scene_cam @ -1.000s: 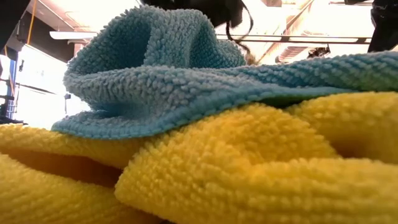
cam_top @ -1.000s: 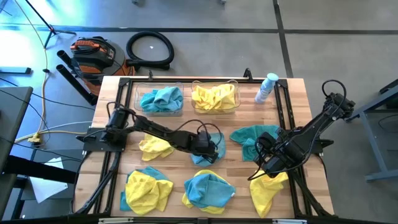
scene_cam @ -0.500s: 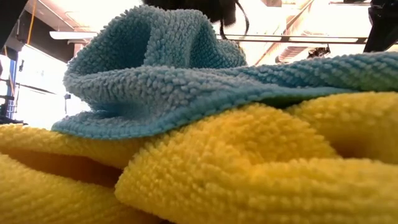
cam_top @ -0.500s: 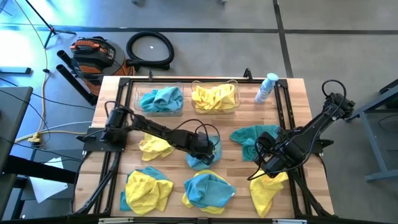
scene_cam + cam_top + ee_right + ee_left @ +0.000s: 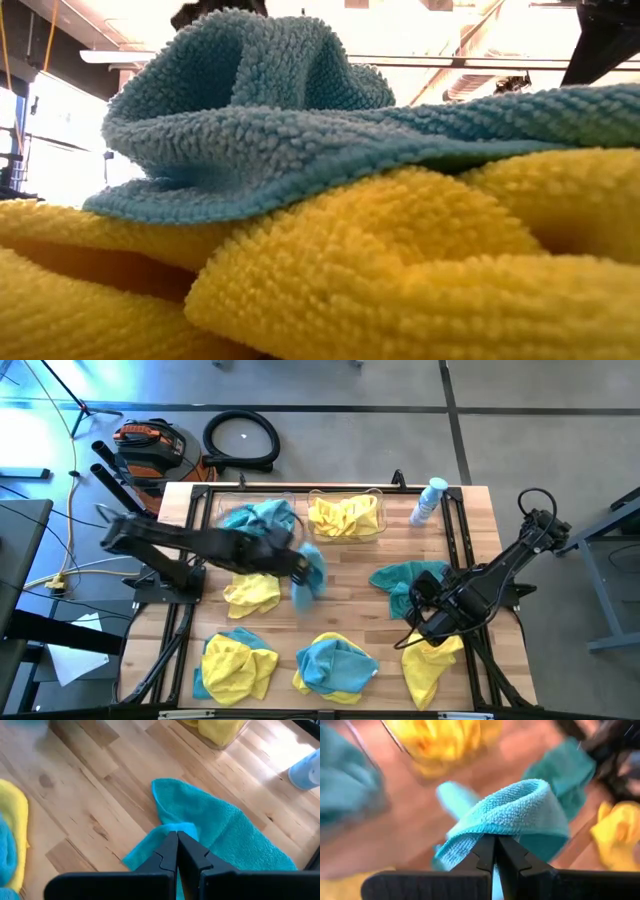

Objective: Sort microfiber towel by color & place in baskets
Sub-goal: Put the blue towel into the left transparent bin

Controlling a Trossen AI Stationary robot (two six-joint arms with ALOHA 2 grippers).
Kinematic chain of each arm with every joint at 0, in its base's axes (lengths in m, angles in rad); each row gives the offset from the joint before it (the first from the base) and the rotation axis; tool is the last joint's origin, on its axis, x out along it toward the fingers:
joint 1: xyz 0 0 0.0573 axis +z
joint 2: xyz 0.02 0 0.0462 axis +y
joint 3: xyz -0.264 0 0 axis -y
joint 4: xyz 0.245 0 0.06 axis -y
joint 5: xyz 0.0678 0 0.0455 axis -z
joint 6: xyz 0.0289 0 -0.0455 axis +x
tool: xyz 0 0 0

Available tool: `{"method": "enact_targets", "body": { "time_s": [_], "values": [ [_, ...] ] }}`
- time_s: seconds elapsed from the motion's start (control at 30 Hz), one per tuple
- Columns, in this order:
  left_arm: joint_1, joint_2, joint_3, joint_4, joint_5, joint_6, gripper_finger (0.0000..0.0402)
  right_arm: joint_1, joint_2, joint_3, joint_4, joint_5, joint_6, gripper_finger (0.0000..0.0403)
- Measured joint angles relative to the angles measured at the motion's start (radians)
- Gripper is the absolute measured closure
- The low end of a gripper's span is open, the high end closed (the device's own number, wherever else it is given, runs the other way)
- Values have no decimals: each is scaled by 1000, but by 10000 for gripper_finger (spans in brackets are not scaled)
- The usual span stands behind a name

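Left gripper [image 5: 303, 565] is closed on a blue towel [image 5: 309, 575], lifted above the table [image 5: 350, 570], near the basket with blue towels [image 5: 258, 518]. Carrying step; next, it should move over that basket and release. Right gripper [image 5: 424, 622] waits closed above a teal towel [image 5: 405, 580].

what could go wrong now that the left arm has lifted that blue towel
1. The left end effector pinches only a folded edge of the blue towel; it could slip free before reaching the left basket.
2. The hanging tail could catch that basket's rim and drape outside, since a blue towel already fills much of it.
3. The right end effector hovers shut above the teal towel, so lowering that arm could disturb it.
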Motion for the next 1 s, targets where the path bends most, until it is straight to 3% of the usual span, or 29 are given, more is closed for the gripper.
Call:
{"method": "enact_targets", "body": {
  "time_s": [0.2, 0.37, 0.7, 0.87, 1.0],
  "values": [
    [21, -204, 0, -12, -161, 150, 401, -43, 0, 0, 3, 32, 8, 403],
    [112, -354, 2, -13, -243, 315, 401, -101, 0, 0, 21, 73, 60, 403],
    [392, -511, 2, -132, -246, 549, 401, -225, 0, 0, 81, 77, 60, 403],
    [509, -503, -10, -240, -168, 522, 401, -281, 0, 0, 88, 77, 60, 403],
    [576, -485, -121, -263, -128, 527, 401, -319, 0, 0, 110, 77, 59, 403]
  ]
}}
